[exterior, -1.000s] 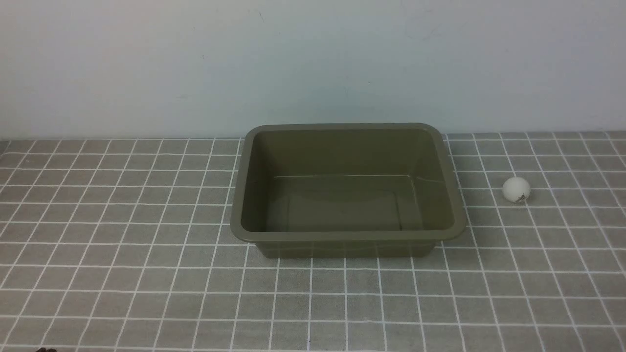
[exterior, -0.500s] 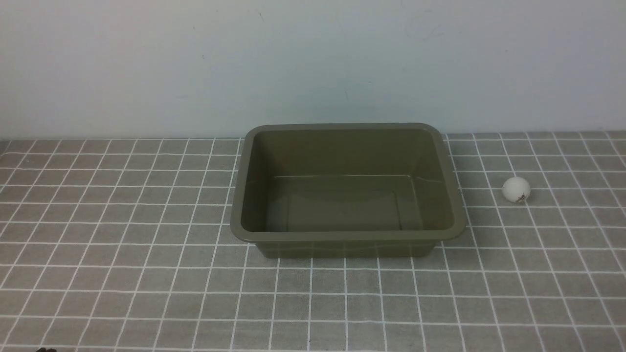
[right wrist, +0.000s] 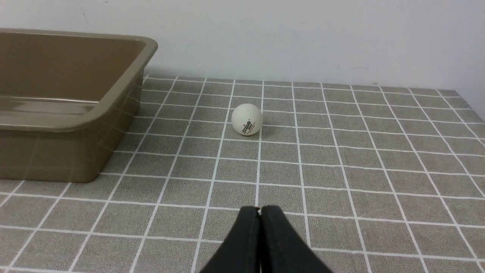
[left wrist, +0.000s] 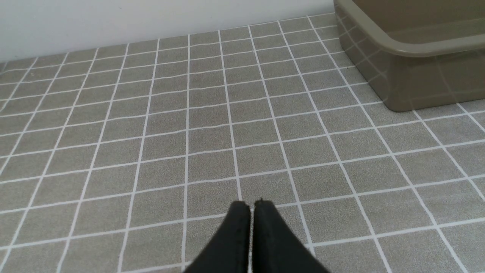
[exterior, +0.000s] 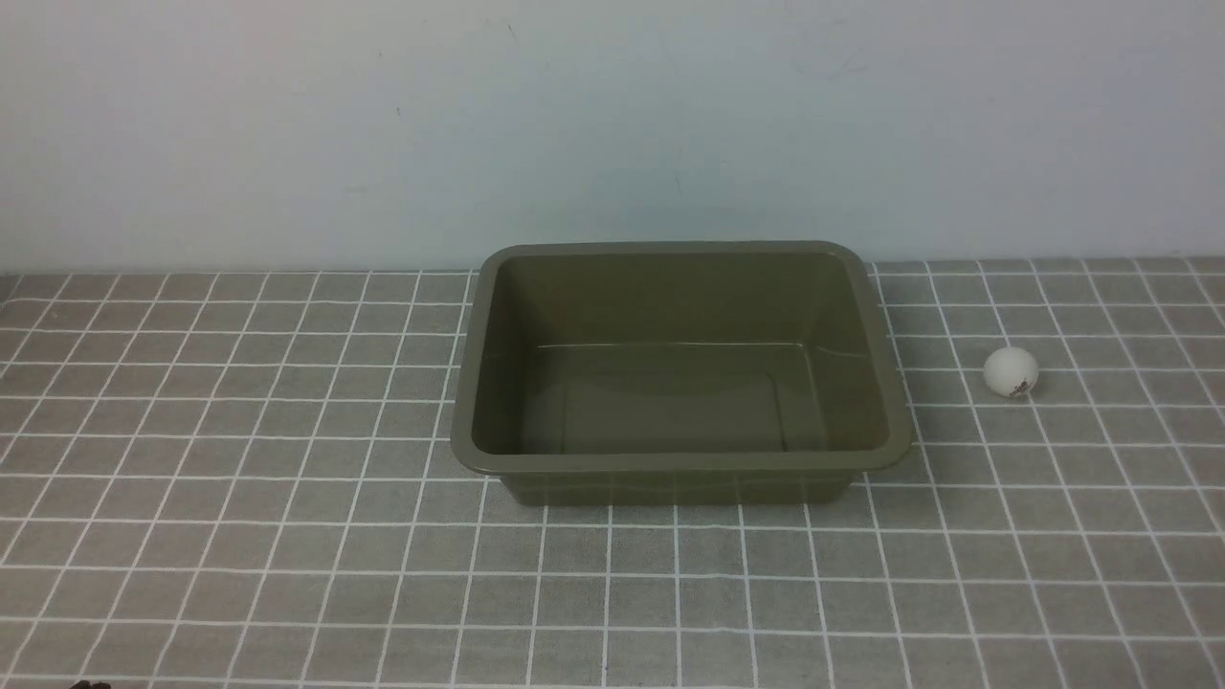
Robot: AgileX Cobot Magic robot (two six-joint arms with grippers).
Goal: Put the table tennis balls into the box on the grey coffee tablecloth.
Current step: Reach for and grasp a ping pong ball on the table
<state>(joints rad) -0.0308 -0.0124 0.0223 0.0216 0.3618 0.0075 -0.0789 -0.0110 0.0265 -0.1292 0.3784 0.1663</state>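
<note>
Right gripper (right wrist: 260, 211): fingers closed together, nothing between them, held back on the near side of the cloth (exterior: 325, 536), facing the ball (right wrist: 247, 119). Left gripper (left wrist: 252, 204): fingertips nearly together, only a thin gap showing, no object held; it points at cloth to the left of the tub (exterior: 681, 461). Both are kept low and back, probably as a ready position that leaves the work area unobstructed for the front view

Ball location: on the cloth, to the right of the tub, apart from it and not touching the rim or wall. It rests on the flat weave with its printed mark facing the robot's side. This placement likely assigns the pick to the right arm, which has a direct line to it without crossing the tub

Tub location: near the middle, upright, opening upward, long side toward the robot. The central placement presumably lets either arm reach over the rim. No ball is inside; the transfer is not yet done

Next step, as judged: open the right gripper before approach, since closed fingertips could push the ball and make it roll. Grip lightly, lift above the rim, then release inside
</note>
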